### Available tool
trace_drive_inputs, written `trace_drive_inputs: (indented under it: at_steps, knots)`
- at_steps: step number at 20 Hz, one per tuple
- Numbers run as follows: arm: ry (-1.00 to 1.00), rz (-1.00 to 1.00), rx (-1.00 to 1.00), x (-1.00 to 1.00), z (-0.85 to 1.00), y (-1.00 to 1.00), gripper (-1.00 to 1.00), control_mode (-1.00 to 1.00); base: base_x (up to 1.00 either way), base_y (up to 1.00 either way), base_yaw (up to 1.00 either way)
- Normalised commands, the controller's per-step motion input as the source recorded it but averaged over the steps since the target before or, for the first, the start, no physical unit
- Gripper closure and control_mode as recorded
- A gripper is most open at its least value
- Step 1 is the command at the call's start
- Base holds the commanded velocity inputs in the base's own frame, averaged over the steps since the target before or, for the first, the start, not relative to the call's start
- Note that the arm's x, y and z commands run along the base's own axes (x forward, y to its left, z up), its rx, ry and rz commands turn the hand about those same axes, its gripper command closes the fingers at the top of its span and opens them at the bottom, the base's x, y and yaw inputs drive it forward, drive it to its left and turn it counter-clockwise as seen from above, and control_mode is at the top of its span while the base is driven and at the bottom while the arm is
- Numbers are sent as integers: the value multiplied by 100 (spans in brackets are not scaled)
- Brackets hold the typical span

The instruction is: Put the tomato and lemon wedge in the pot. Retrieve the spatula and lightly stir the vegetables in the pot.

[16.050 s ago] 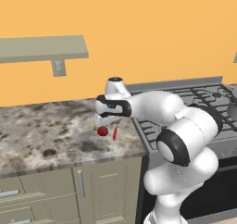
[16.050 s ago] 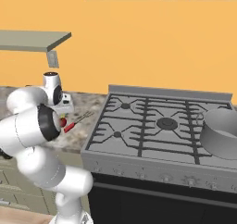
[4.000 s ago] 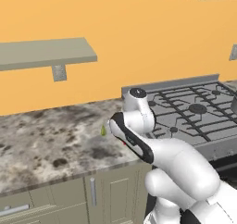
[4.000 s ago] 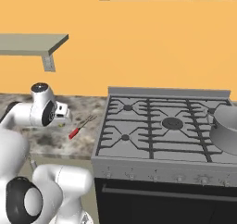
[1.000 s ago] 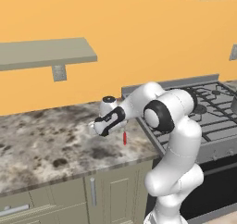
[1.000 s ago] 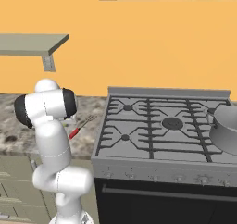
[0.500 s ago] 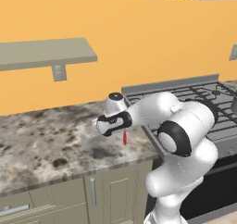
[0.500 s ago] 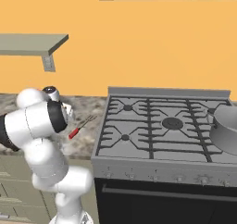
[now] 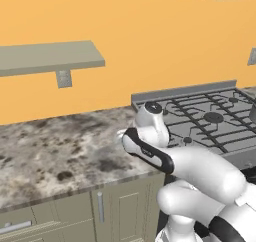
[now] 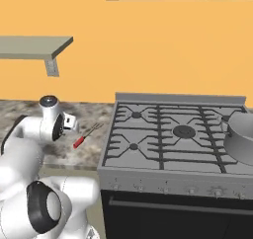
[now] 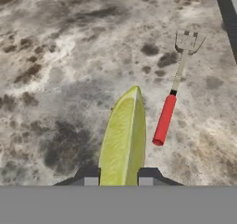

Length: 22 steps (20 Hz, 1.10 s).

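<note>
With the claw [image 11: 118, 181] pinching the lemon wedge [image 11: 124, 137] over the counter [image 11: 55, 70], the pot [image 10: 241, 137] sits well off toward 3 o'clock on the stove [image 10: 173, 134].

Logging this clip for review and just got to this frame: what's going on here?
The arm's gripper is closed on the lemon wedge, holding it above the speckled counter. The spatula lies flat on the counter just beside it, untouched. The pot sits at the far right of the stove, well away from the arm. Whether anything is in the pot can't be seen from here.
</note>
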Motion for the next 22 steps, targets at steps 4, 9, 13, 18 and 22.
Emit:
trace_drive_inputs:
  at_steps: [4,9,13,18,22]
  knots:
    - [32,0,-3,-21,100,-3,100,-100,0,0,0]
    - [52,-8,-11,-46,63,-14,100,-100,0,0,0]
    - [38,-27,-15,-41,2,-26,100,-100,0,0,0]
    - [8,-22,-4,-37,3,-27,100,-100,0,0,0]
    - [0,0,0,0,0,0,100,-100,0,0,0]
